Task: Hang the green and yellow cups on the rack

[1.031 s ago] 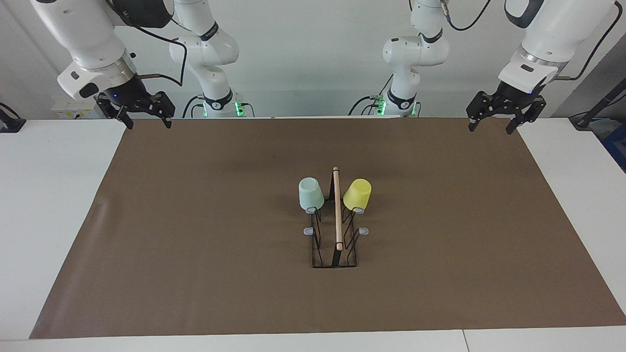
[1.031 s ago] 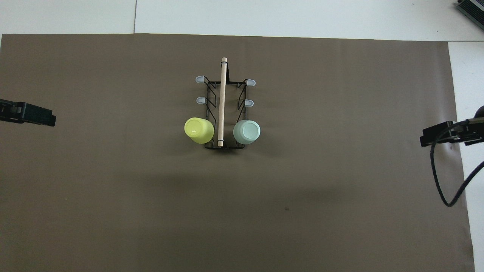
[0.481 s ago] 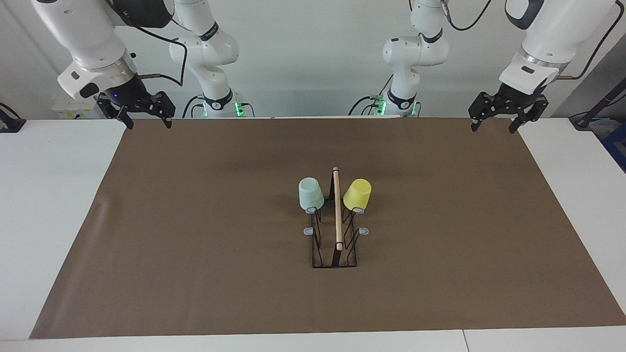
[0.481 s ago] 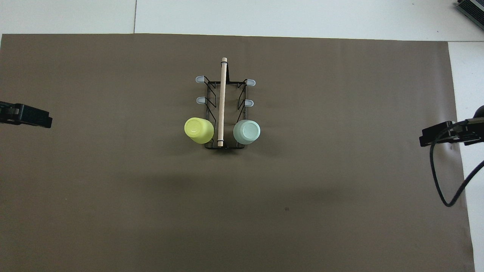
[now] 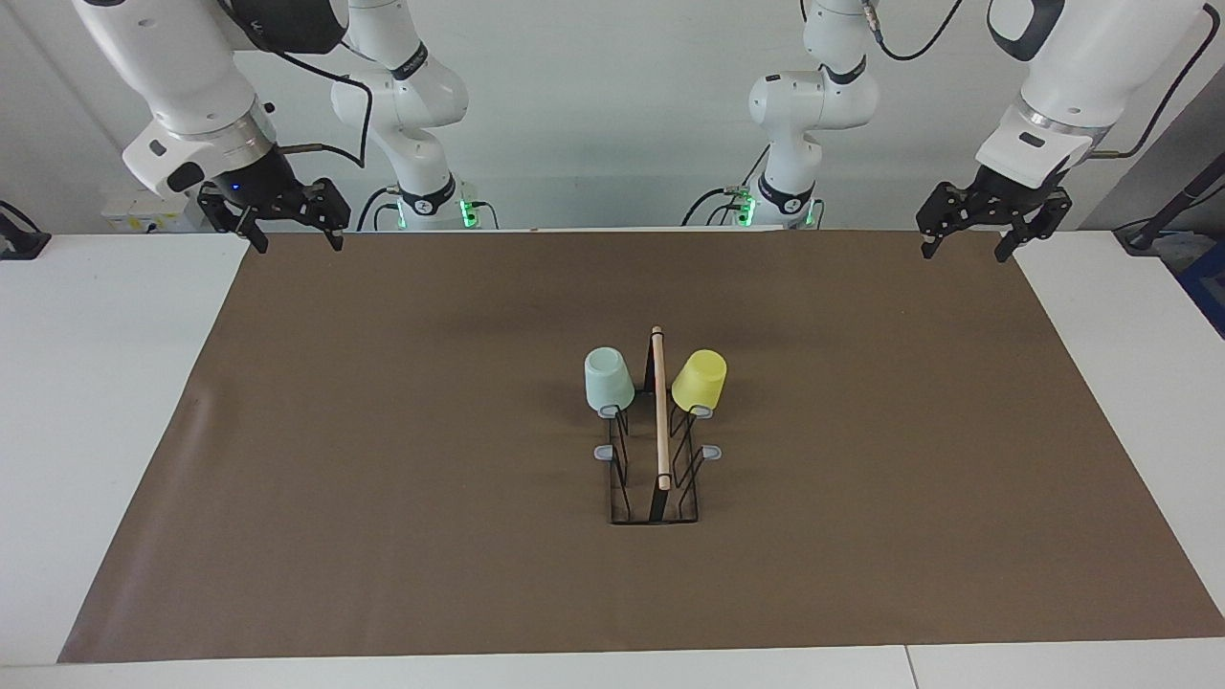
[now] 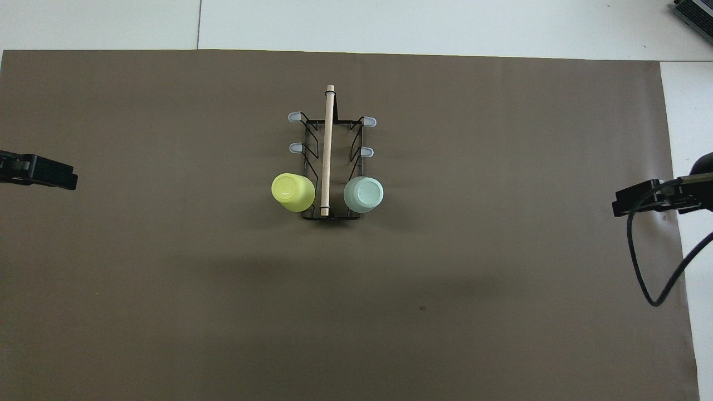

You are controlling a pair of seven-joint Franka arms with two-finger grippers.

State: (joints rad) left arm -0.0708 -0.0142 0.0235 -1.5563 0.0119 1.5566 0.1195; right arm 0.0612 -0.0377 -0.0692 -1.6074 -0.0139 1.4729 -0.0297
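Brown-matted worktop (image 5: 383,478): the mint-green plastic cup (image 5: 608,380) and bright yellow plastic cup (image 5: 700,381) sit inverted on the black wire rack (image 5: 656,478), flanking its dowel. Left pincer (image 5: 968,244) and right pincer (image 5: 297,239) hover open, well apart, at their own ends.

A black wire rack (image 5: 655,450) is topped by a light wooden dowel (image 5: 659,407), and grey caps (image 5: 603,452) are seen on its bare prongs. At the rack's end nearer the robots, a pale mint green cup (image 5: 607,379) and a bright yellow cup (image 5: 700,380) are hung. A plain brown mat (image 5: 383,459) is spread under the rack, on a white table (image 5: 96,383).
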